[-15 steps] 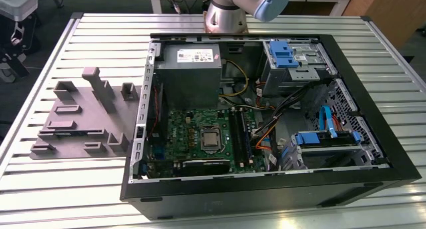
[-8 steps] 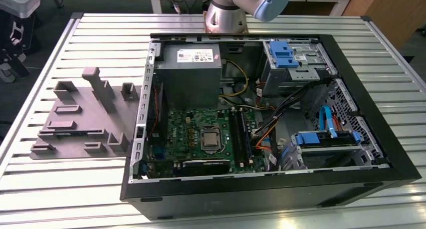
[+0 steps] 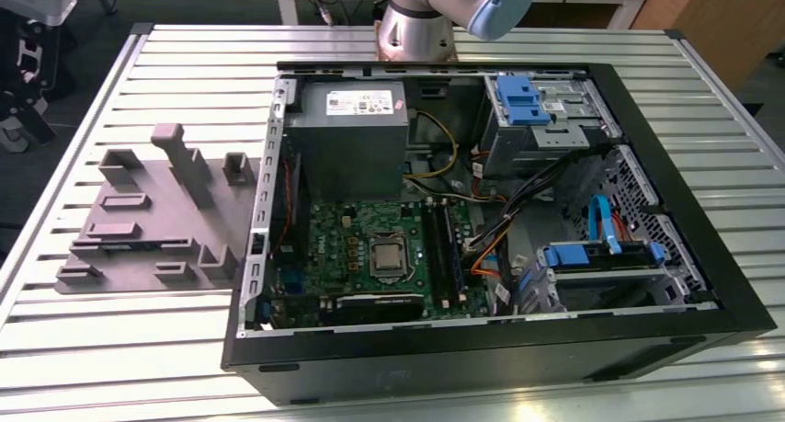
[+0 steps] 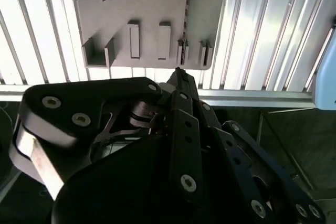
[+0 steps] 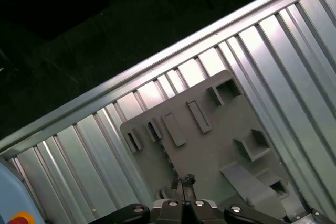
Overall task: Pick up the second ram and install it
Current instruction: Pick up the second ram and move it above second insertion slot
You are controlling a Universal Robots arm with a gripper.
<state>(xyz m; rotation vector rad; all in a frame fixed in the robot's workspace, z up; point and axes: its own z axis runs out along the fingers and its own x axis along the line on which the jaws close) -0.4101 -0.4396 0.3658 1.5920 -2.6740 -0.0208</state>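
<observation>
**A:** Where is the hand?

**B:** In both wrist views the hand (image 4: pixel 178 73) (image 5: pixel 185 180) hangs above the grey fixture (image 4: pixel 152 3), with its tips over one edge of that plate. The fingers are pressed together.

**A:** And the second ram?

**B:** It's hard to say. In the second wrist view a thin dark strip (image 4: pixel 186 19) runs along the fixture just beyond the fingertips. It may be the second ram standing on edge, but I cannot tell.

**A:** What about the rest?

**B:** In the exterior view the fixture lies on the slatted desk (image 3: pixel 110 348), at the exterior view's left of the open computer case (image 3: pixel 736 284). Inside the case is the green motherboard (image 3: pixel 337 247) with its long black sockets (image 3: pixel 439 247). The arm (image 3: pixel 417 27) stands behind the case.
</observation>
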